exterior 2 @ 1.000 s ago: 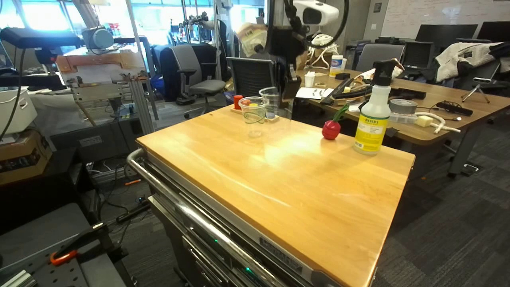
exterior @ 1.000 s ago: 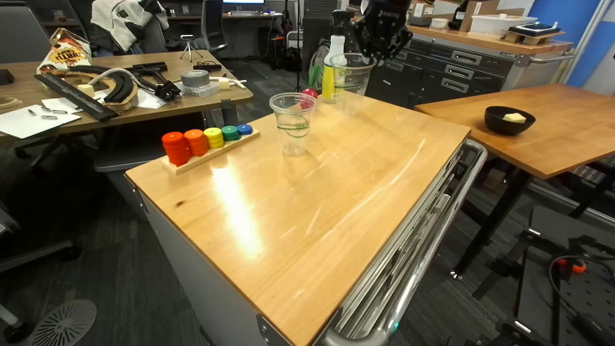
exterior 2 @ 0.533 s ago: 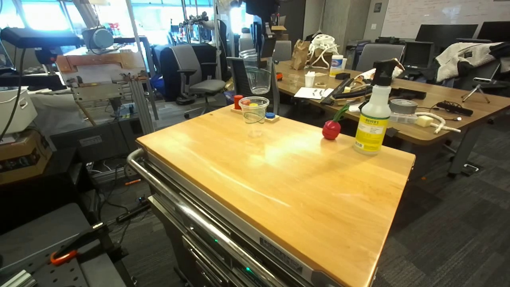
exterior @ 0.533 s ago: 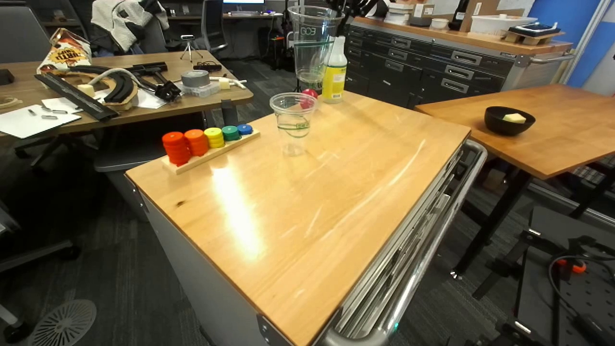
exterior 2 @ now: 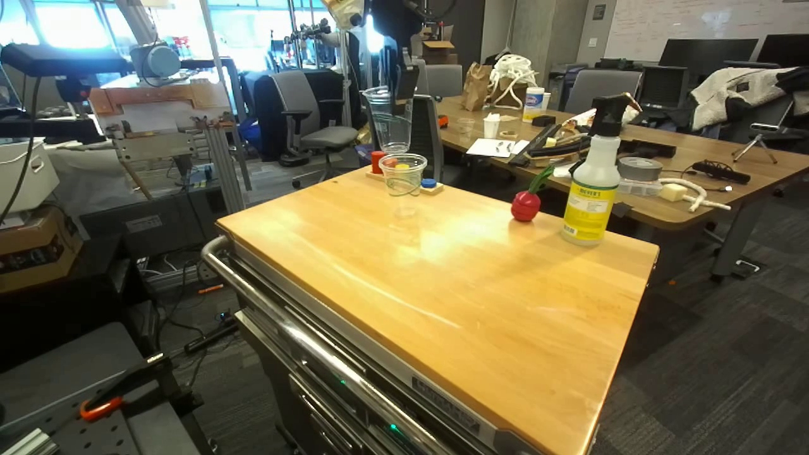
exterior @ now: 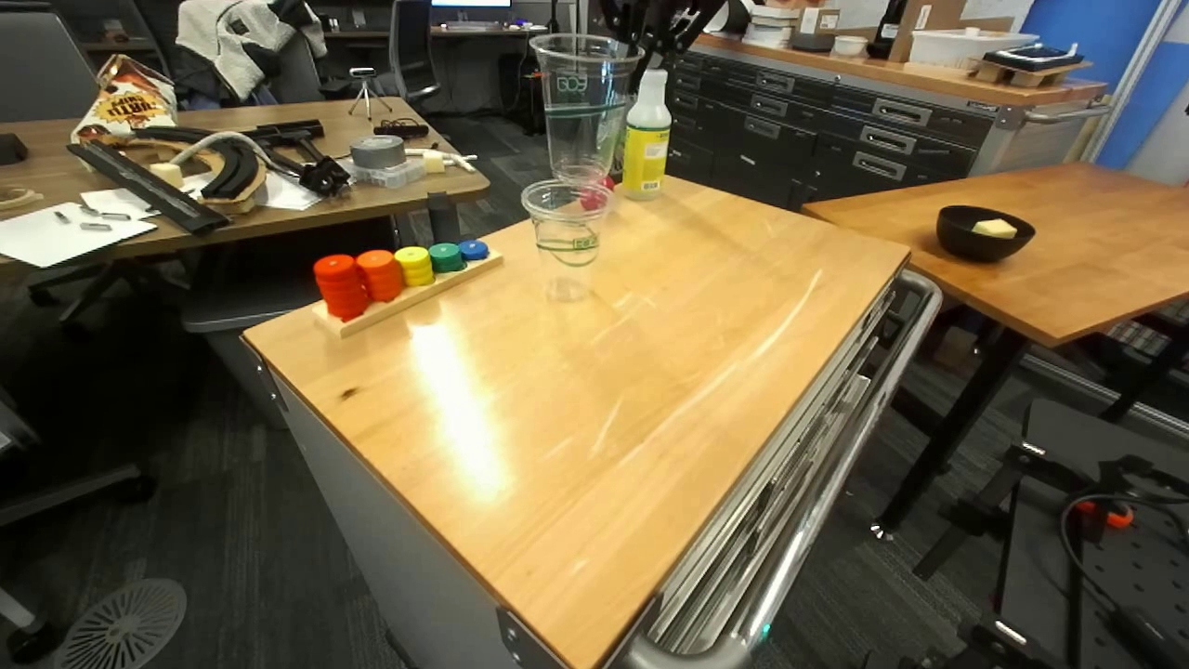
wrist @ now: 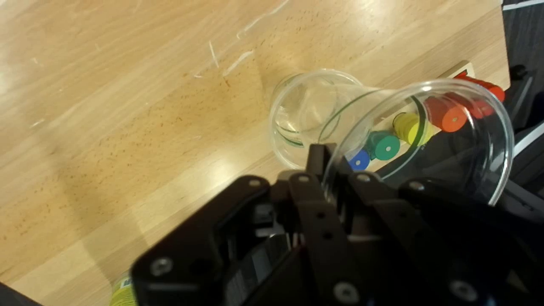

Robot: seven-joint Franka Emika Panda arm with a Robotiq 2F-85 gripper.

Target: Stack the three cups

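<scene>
My gripper (wrist: pixel 328 157) is shut on the wall of a clear cup (wrist: pixel 503 157) near its rim. The held cup is raised, roughly upright, in both exterior views (exterior: pixel 583 116) (exterior 2: pixel 390 126). Another clear cup (exterior: pixel 568 246) stands upright on the tabletop (exterior 2: pixel 442 284); it also shows in an exterior view (exterior 2: pixel 403 183) and in the wrist view (wrist: pixel 297 114). In both exterior views the held cup's base appears just above or behind the standing cup's rim. In the wrist view the held cup lies off to the right. I cannot make out a third cup; whether one is nested is unclear.
A wooden stand of coloured rings (exterior: pixel 413 288) sits at the table edge beside the standing cup. A red radish toy (exterior 2: pixel 525 206) and a yellow-labelled spray bottle (exterior 2: pixel 589 199) stand further along that edge. A metal handle (exterior 2: pixel 303 335) runs along the cart.
The held cup was low over the far end of the table, then rose. It has since come down a little and shifted toward the standing cup and ring stand. The standing cup has not moved.
</scene>
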